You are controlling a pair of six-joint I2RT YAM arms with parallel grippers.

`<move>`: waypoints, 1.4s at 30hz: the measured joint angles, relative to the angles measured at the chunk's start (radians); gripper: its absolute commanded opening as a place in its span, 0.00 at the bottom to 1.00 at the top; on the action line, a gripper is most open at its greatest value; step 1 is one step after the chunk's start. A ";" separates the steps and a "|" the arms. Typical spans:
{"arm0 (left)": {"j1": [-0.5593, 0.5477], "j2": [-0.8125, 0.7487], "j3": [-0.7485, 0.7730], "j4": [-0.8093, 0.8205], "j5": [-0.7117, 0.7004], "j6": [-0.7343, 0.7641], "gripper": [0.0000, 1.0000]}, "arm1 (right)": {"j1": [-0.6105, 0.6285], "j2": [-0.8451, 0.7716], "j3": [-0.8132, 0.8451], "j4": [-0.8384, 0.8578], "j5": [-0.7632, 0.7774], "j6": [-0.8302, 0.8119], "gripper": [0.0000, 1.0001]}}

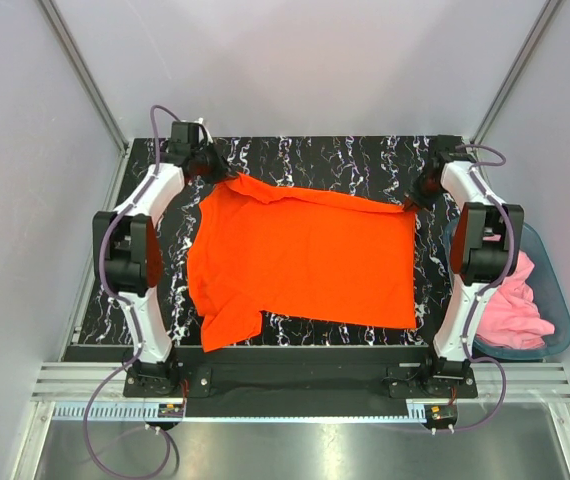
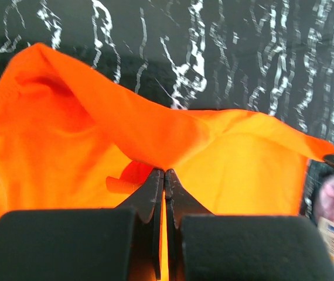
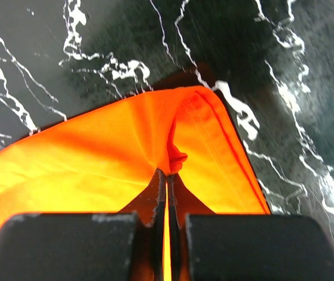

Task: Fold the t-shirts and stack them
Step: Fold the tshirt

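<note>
Two pincers, both closed tight on the same orange shirt point(image 1: 305, 255). Left pincer point(image 2: 164, 171): jaws pressed together with a fold of orange cloth nipped between the tips; the cloth rises in a ridge just ahead of the tips and spreads away to either side. Right pincer point(image 3: 167, 171): jaws likewise shut, with a hemmed corner bunched at the tips and the corner's point lying just ahead of them, slightly to the right, over the black marbled table point(image 3: 96, 35). In the overhead view the shirt's far edge runs from one pincer to the other, and the rest lies spread flat on the near side of both, toward the arm bases. Pink shirt point(image 1: 525, 300): crumpled in a blue tub point(image 1: 550, 265) beside the table, behind and outboard of the right pincer, well apart from it.
</note>
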 measured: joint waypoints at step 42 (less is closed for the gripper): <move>0.068 -0.323 -0.438 -0.194 0.114 0.038 0.03 | -0.025 -0.124 -0.195 -0.044 -0.021 -0.085 0.00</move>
